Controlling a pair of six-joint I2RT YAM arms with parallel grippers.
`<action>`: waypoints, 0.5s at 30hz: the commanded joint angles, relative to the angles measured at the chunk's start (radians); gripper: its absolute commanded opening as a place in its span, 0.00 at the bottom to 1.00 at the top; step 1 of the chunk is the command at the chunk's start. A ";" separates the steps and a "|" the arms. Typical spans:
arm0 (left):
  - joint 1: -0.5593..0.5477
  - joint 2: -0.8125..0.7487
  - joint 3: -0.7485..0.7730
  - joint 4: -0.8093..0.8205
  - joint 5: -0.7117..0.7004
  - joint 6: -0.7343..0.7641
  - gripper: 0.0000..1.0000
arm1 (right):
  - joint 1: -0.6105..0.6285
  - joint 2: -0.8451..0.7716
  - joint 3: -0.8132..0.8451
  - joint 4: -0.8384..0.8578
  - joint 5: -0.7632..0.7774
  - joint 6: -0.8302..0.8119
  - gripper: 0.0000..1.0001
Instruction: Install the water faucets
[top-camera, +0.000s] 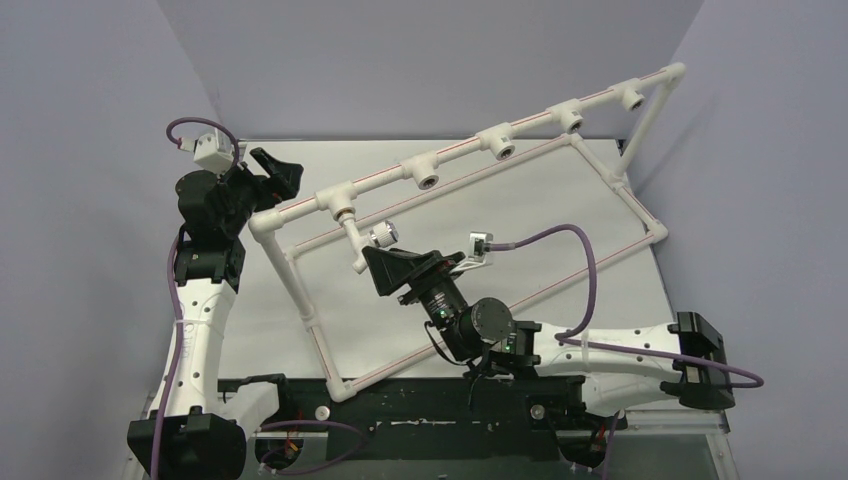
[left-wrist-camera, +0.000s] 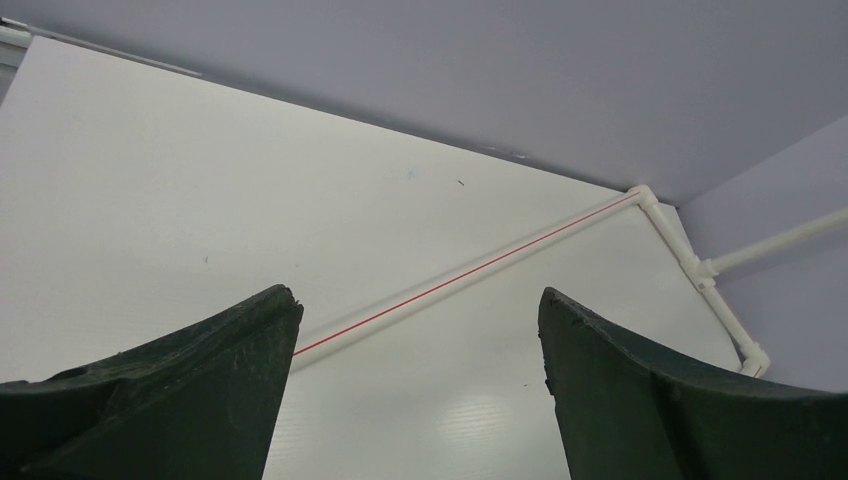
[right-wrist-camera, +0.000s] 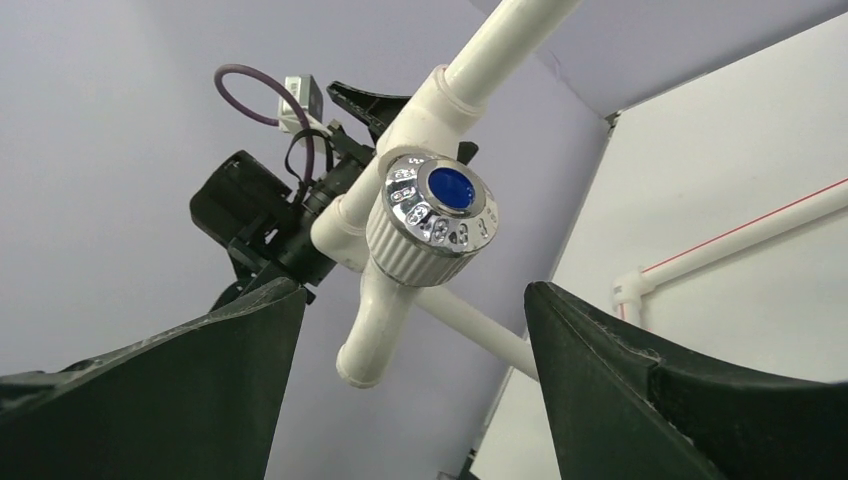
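Note:
A white water faucet (top-camera: 357, 243) hangs from the leftmost tee socket (top-camera: 343, 208) of the white pipe frame (top-camera: 460, 150), spout pointing down. Its round silvery knob (right-wrist-camera: 437, 212) with a blue centre faces the right wrist camera, above the spout (right-wrist-camera: 375, 340). My right gripper (top-camera: 375, 262) sits just below and in front of the faucet. The right gripper (right-wrist-camera: 415, 290) is open, its fingers on either side of the spout and not touching it. My left gripper (top-camera: 283, 172) stays at the frame's left corner. The left gripper (left-wrist-camera: 420, 297) is open with nothing between its fingers.
Several empty tee sockets (top-camera: 428, 180) (top-camera: 503, 148) (top-camera: 572, 122) line the raised top bar. The frame's lower pipe with a red stripe (left-wrist-camera: 450, 285) lies on the white table (top-camera: 560, 230). Grey walls close in the back and sides.

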 joint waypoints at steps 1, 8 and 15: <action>0.000 -0.011 0.017 0.051 0.000 0.008 0.86 | -0.011 -0.076 0.042 -0.115 -0.016 -0.131 0.83; 0.000 -0.009 0.017 0.052 0.002 0.008 0.87 | -0.016 -0.155 0.046 -0.172 -0.091 -0.428 0.86; 0.000 -0.006 0.017 0.052 0.007 0.003 0.87 | -0.019 -0.205 0.127 -0.296 -0.253 -0.841 0.87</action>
